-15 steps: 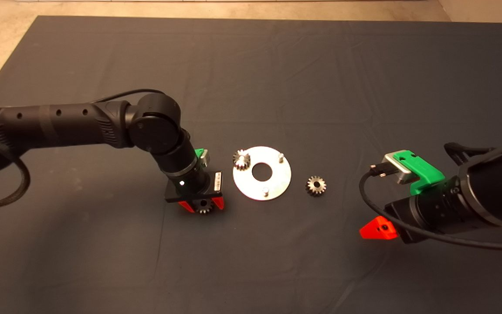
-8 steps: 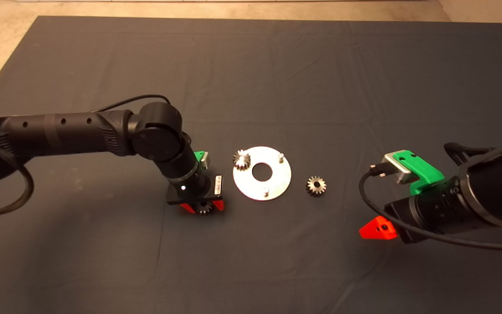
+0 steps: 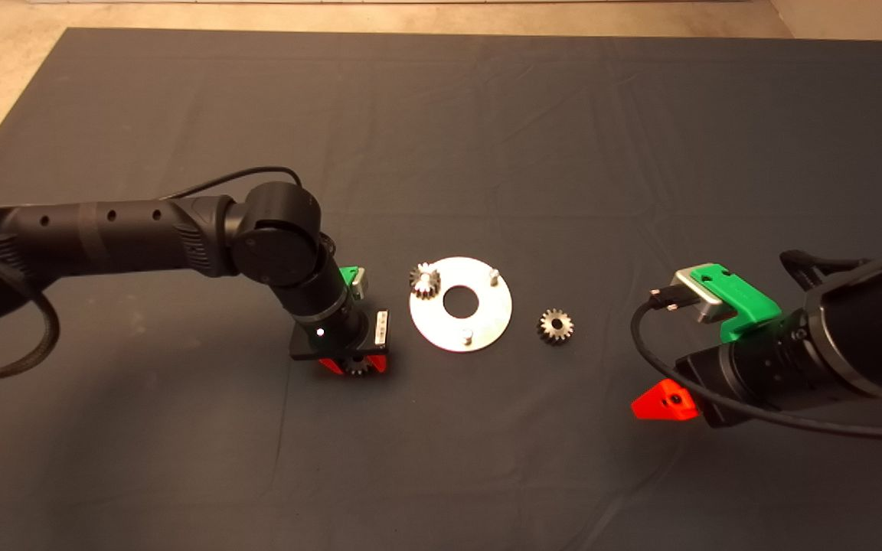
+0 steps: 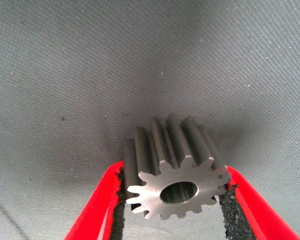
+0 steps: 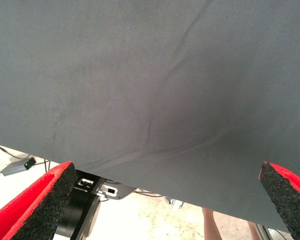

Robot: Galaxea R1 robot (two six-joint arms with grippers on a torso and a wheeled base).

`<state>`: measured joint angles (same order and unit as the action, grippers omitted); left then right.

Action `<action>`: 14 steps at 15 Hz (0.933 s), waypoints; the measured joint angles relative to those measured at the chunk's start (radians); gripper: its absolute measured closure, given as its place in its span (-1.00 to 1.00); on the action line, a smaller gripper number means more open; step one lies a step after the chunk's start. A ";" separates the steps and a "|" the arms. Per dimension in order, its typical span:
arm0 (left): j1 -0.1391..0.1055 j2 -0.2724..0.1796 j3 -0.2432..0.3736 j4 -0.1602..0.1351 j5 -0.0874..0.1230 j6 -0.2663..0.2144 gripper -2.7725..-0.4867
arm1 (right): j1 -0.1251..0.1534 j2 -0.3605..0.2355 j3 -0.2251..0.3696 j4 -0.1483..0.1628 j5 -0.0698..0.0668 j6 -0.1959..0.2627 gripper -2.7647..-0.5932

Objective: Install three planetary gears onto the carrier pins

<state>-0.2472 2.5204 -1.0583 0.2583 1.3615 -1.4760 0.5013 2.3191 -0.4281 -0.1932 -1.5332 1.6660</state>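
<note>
My left gripper [image 3: 354, 366] reaches down to the mat just left of the silver disc [image 3: 489, 310] and is shut on a planetary gear [image 3: 357, 366]. In the left wrist view the black pads [image 4: 229, 207] press both sides of that gear [image 4: 172, 167], low over the mat. A second gear [image 3: 424, 281] sits on the disc's upper-left carrier pin. Two carrier pins stand bare, one at the upper right [image 3: 493, 274] and one at the near edge [image 3: 466, 334]. A third gear [image 3: 555, 326] lies loose on the mat right of the disc. My right gripper [image 3: 659, 402] waits at the lower right, open [image 5: 162, 200].
The dark mat [image 3: 441, 138] covers the table, with pale floor beyond its far and left edges. The right wrist view shows the mat's edge, a black stand [image 5: 85, 200] and a person's leg [image 5: 210, 225] on the floor beyond.
The left gripper's red fingers have drawn together around the gear on the mat. The left arm shifted only slightly; the right arm stayed still.
</note>
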 joint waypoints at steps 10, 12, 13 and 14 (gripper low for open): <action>0.000 -0.002 0.004 0.001 0.000 0.001 0.55 | 0.000 0.000 0.000 0.000 0.000 0.000 -0.99; 0.000 -0.001 0.004 0.001 0.005 0.002 0.57 | 0.000 0.000 0.000 0.000 0.000 0.000 -0.99; 0.000 0.003 0.007 0.005 0.013 0.002 0.59 | 0.000 0.000 0.000 0.000 0.000 0.000 -0.99; 0.001 0.006 0.016 0.011 0.024 0.003 0.59 | 0.000 0.000 0.000 0.000 0.000 0.000 -0.99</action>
<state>-0.2466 2.5266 -1.0426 0.2693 1.3858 -1.4730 0.5011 2.3187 -0.4281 -0.1932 -1.5328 1.6660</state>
